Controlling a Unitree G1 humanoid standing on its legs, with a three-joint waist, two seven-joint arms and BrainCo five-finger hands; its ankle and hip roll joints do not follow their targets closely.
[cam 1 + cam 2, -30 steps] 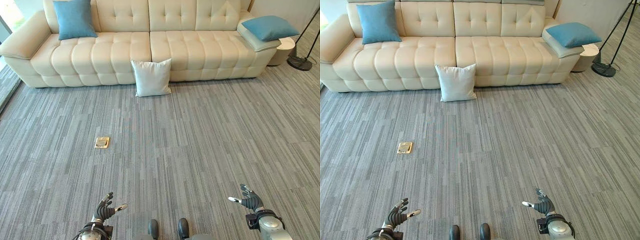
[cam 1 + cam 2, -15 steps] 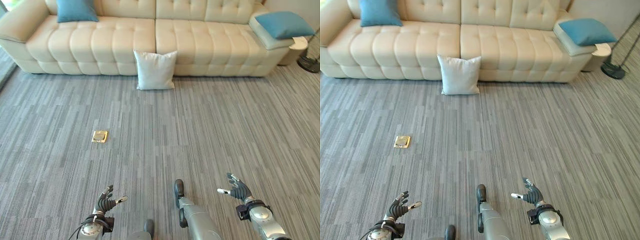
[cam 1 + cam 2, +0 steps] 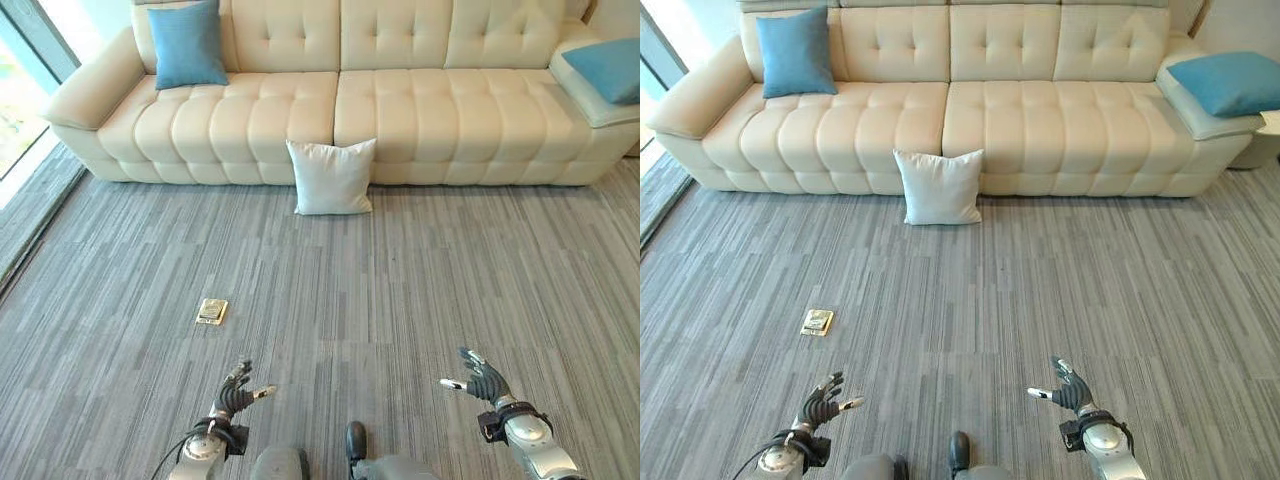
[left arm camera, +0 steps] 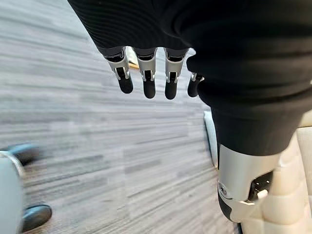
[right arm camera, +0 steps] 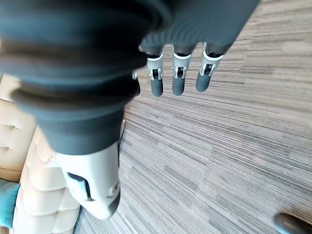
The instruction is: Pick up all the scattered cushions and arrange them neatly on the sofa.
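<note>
A white cushion [image 3: 332, 177] stands on the grey carpet, leaning against the front of the cream sofa [image 3: 420, 110] near its middle. A blue cushion [image 3: 187, 44] leans on the sofa's backrest at its left end. Another blue cushion [image 3: 606, 68] lies on the sofa's right armrest. My left hand [image 3: 236, 392] and right hand [image 3: 480, 379] hang low over the carpet, far from the cushions. Both hold nothing, and their fingers [image 4: 145, 84] [image 5: 177, 82] are relaxed and spread.
A small brass floor outlet [image 3: 211, 311] sits in the carpet ahead of my left hand. A window strip [image 3: 30, 70] runs along the left, beside the sofa's left armrest [image 3: 90, 90]. Open carpet [image 3: 420, 270] lies between me and the sofa.
The camera has shifted, so the sofa and cushions sit lower and more to the right in view. Both hands stay low and open.
</note>
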